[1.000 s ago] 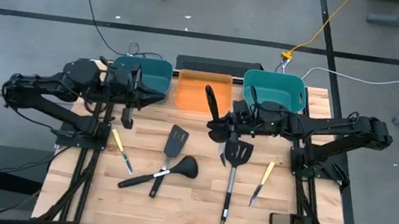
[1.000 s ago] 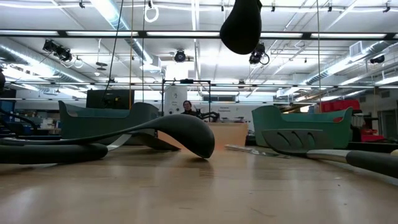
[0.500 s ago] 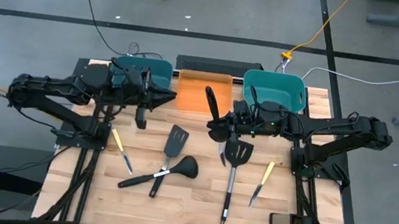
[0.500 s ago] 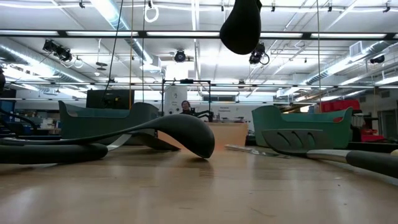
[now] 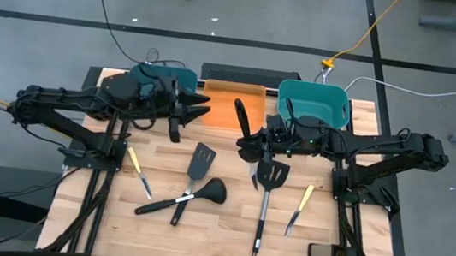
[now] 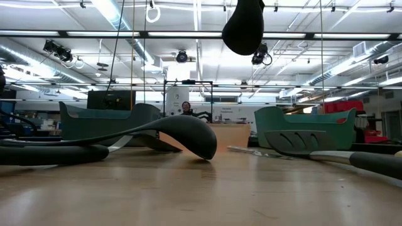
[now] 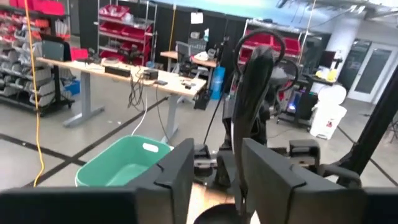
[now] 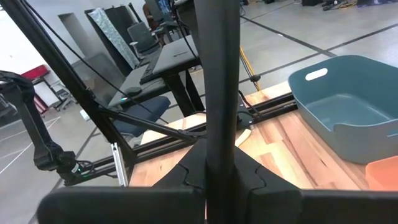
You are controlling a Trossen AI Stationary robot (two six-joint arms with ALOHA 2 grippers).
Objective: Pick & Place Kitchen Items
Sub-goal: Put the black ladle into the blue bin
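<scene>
The left pincer (image 5: 200, 105) reaches over the orange bin's (image 5: 221, 110) near-left edge, fingers spread. The right pincer (image 5: 254, 140) clamps a black ladle (image 5: 242, 130) above the desk (image 5: 217, 222). A spatula (image 5: 196, 167), a second ladle (image 5: 194, 195) and yellow-handled knives (image 5: 138, 170) lie on the wood.

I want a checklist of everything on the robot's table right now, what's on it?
Surface: wooden table, bare planks at the front.
Job's things: two spatulas, one ladle lying flat, another ladle held up, two yellow-handled knives.
Clutter: two teal bins and an orange bin along the back edge.
Grippers: left pincer open and empty by the orange bin; right pincer shut on the ladle's handle.
Cables: yellow cable and black cables on the floor.
Surroundings: workshop with desks and shelves; a person far behind.
</scene>
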